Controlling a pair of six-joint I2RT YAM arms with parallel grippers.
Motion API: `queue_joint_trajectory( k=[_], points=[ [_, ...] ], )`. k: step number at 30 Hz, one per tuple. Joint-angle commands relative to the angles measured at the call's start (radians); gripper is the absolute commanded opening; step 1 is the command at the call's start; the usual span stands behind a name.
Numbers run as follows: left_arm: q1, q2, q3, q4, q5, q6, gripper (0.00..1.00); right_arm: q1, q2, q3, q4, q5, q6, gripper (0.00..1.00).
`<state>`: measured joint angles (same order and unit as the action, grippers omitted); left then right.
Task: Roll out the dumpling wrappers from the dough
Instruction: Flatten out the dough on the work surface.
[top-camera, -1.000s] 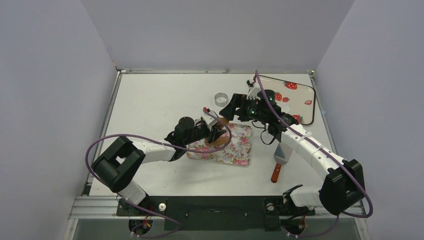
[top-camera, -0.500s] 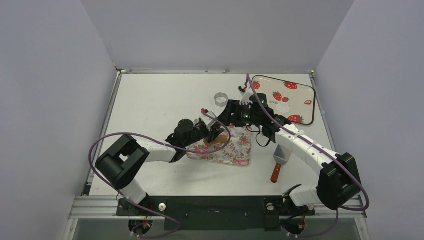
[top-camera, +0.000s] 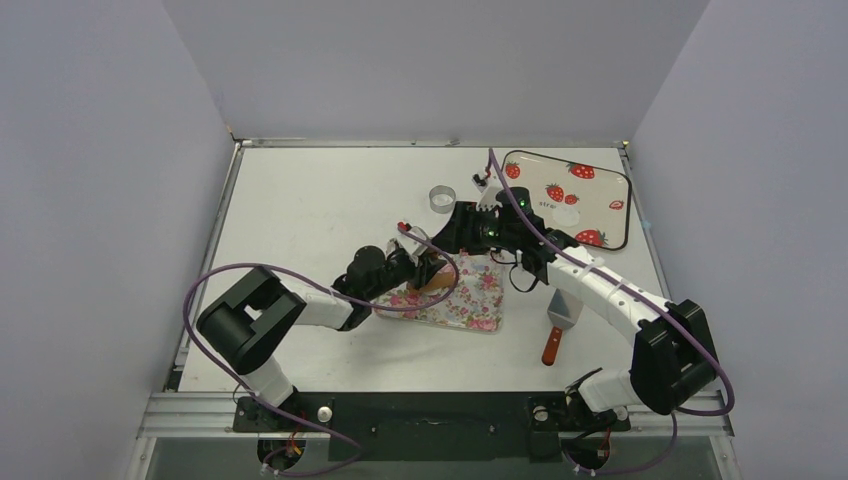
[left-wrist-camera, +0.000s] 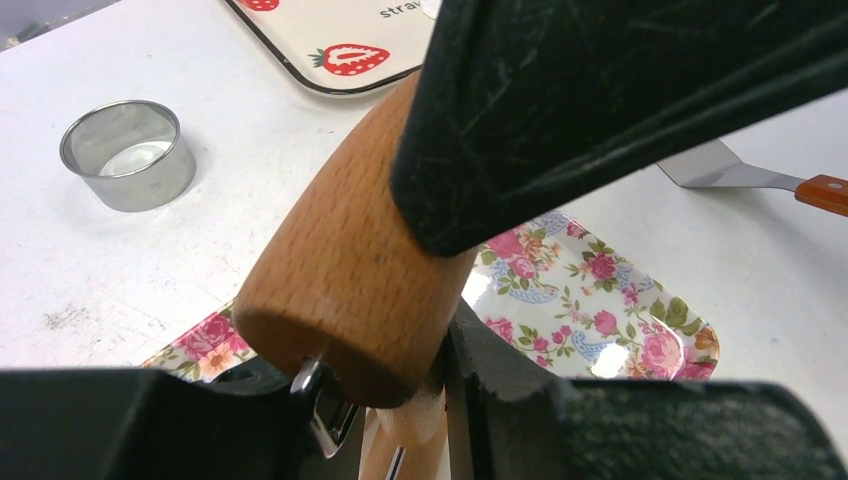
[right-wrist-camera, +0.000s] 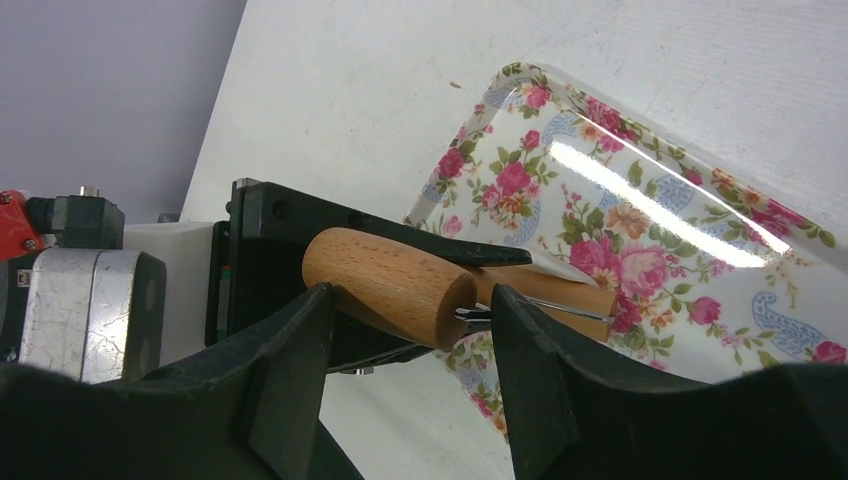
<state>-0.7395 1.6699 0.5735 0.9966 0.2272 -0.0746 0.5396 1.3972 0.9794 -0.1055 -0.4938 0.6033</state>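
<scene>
Overhead view of two robot arms meeting over a floral tray (top-camera: 480, 300) near the middle of a white surface (top-camera: 320, 200). The left end effector (top-camera: 418, 268) was clamped on one end of a brown wooden roller (left-wrist-camera: 350, 270), held just above the tray. The roller's long axis pointed from the left end effector toward the right one. The right end effector (right-wrist-camera: 405, 300) faced it end-on, its fingers apart and straddling the roller's free end, close to the wood with a sliver of gap on one side. Both arms were about equally near the roller.

The dough was mostly hidden beneath the roller and fingers. A pale sliver (right-wrist-camera: 545, 268) on the floral tray beside the roller may have been its edge.

A strawberry-print tray (top-camera: 605, 205) at the far right held one pale round disc (top-camera: 566, 214), apparently a finished dumpling wrapper. A hollow metal ring (top-camera: 441, 198) stood beyond the floral tray. A red-handled spatula (top-camera: 560, 320) lay to its right.
</scene>
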Motion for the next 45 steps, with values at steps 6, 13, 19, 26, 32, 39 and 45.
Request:
queue_joint_trajectory(
  k=[6, 13, 19, 26, 32, 39, 45],
  points=[
    [-0.037, 0.068, -0.031, -0.010, -0.021, -0.013, 0.00, 0.041, 0.040, -0.018, -0.054, 0.061, -0.035, 0.49],
    [-0.076, 0.087, -0.085, -0.014, -0.009, -0.105, 0.00, 0.040, 0.020, -0.033, -0.068, 0.064, -0.050, 0.48],
    [-0.099, 0.089, -0.123, -0.027, -0.021, -0.094, 0.00, 0.040, 0.016, -0.032, -0.072, 0.064, -0.053, 0.48],
    [-0.099, 0.099, -0.123, -0.039, -0.008, -0.065, 0.00, 0.041, -0.014, -0.044, -0.074, 0.081, -0.051, 0.48],
    [-0.113, 0.102, -0.123, -0.047, 0.003, -0.068, 0.00, 0.039, -0.031, -0.057, -0.078, 0.088, -0.050, 0.48],
    [-0.119, 0.103, -0.130, -0.055, 0.003, -0.066, 0.00, 0.037, -0.040, -0.061, -0.081, 0.092, -0.051, 0.48],
    [-0.131, 0.107, -0.148, -0.058, 0.002, -0.070, 0.00, 0.036, -0.049, -0.069, -0.083, 0.093, -0.050, 0.48]
  ],
)
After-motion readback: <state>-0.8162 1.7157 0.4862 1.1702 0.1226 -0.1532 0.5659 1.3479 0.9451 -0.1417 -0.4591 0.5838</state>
